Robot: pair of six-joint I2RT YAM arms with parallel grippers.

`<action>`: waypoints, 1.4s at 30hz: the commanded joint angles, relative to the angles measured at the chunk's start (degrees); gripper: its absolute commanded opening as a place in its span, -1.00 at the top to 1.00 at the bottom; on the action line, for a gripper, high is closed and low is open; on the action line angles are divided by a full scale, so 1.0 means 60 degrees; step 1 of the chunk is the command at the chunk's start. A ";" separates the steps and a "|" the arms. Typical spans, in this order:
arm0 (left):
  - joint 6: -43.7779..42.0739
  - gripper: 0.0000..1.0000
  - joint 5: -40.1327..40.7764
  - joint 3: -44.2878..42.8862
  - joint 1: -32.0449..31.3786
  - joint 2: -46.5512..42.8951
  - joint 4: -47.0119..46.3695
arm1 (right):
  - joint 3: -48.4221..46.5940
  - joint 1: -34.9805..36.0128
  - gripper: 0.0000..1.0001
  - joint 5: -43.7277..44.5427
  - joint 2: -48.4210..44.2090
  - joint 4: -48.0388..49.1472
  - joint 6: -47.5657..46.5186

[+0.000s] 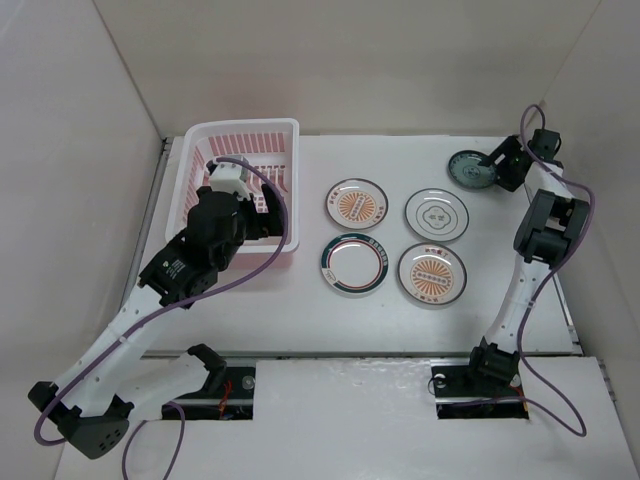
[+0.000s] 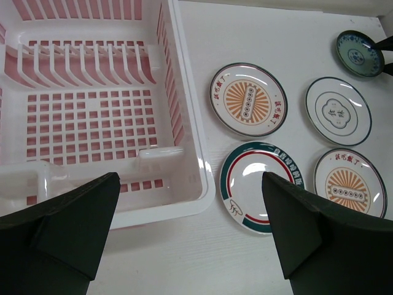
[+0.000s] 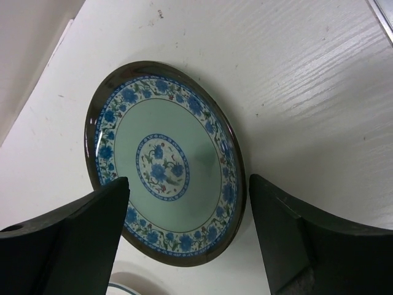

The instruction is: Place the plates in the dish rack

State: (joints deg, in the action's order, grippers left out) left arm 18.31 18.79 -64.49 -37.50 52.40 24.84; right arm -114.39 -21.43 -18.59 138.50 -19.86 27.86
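The pale pink dish rack (image 1: 288, 128) stands at the back left and holds no plates. My left gripper (image 1: 255, 215) hovers open above its near right part; in the left wrist view (image 2: 190, 184) the rack's white rim (image 2: 184, 132) lies below the wide-spread fingers. Four plates lie in a square: two orange sunburst (image 1: 357, 204) (image 1: 432, 273), grey-rimmed white (image 1: 436, 215), green-rimmed (image 1: 354, 263). The dark teal plate (image 1: 468, 168) is at the back right. My right gripper (image 1: 497, 165) is open at its right edge; the plate (image 3: 163, 163) fills the space ahead of the fingers (image 3: 188, 181).
White walls close in the table at the left, back and right. The teal plate sits close to the right wall. The near table edge has two cut-outs by the arm bases (image 1: 230, 385) (image 1: 470, 385). All five plates also show in the left wrist view, right of the rack.
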 commanded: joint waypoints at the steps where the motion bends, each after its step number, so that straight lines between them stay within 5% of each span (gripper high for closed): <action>1: -0.0092 -1.00 0.0061 -0.0077 -0.0006 -0.0062 -0.0419 | -0.0242 -0.0061 -0.67 0.0081 0.0384 -0.0880 -0.0116; 25: -0.0092 -1.00 0.0062 -0.0077 -0.0006 0.0026 -0.0419 | -0.1691 -0.0149 0.49 0.0081 0.1277 -0.1949 -0.0116; 29: -0.0092 -1.00 0.0062 0.0011 -0.0006 0.0026 -0.0419 | -0.1912 -0.0149 1.00 -0.0007 0.1467 -0.2169 -0.0116; 34: -0.0092 -1.00 0.0062 0.0011 -0.0006 0.0026 -0.0507 | -0.1710 -0.0149 1.00 -0.0416 0.1381 -0.2054 -0.0116; 42: -0.0004 -1.00 -0.0201 -0.0077 -0.0006 0.0114 -0.0507 | 0.0472 -0.0149 1.00 -0.1822 -0.1047 0.0931 0.0936</action>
State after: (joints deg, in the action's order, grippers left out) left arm 18.31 18.37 -64.49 -37.50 52.93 24.58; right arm -114.37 -22.44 -26.26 140.20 -21.91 30.79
